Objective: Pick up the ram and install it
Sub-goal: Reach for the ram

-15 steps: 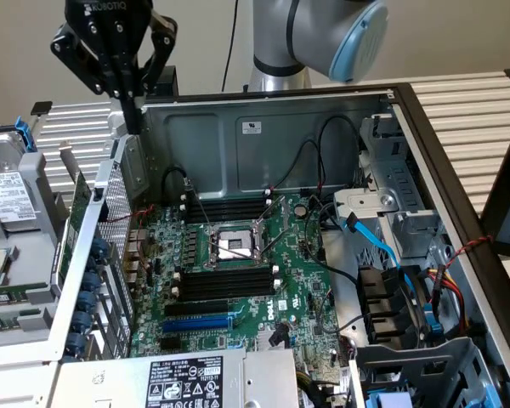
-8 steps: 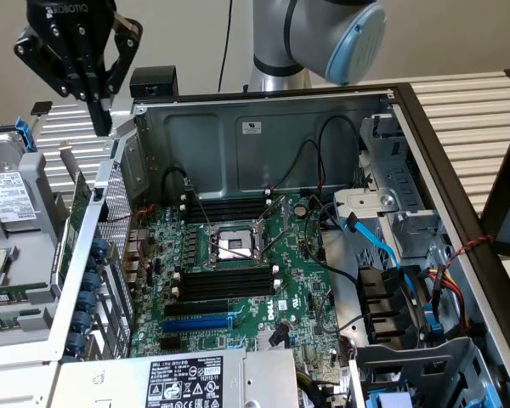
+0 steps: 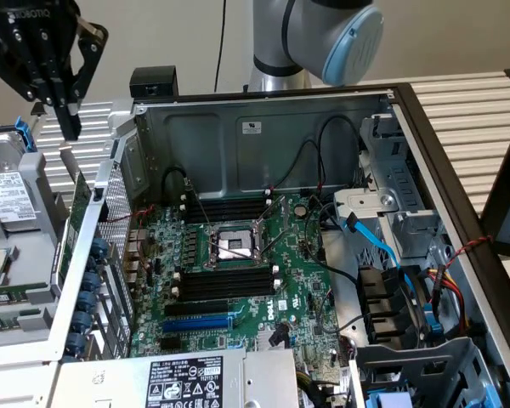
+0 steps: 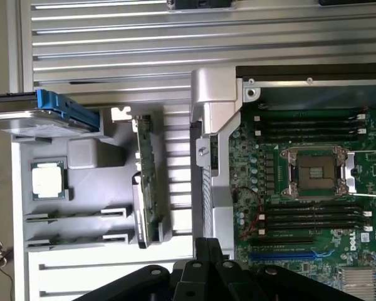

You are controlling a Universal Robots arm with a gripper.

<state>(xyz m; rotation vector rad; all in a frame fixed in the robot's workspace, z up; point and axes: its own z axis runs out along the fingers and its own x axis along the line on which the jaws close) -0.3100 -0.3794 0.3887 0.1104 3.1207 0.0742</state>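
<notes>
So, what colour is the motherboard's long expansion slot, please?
The expansion slot is blue, clearest in the exterior view.

exterior view angled down; wrist view straight down; both show motherboard

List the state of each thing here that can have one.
Long thin green ram stick: on edge in grey holder, uninstalled.
Black memory slots: empty.
Grey metal computer case: side open.
Black gripper: above the holder, apart from the ram.
</notes>
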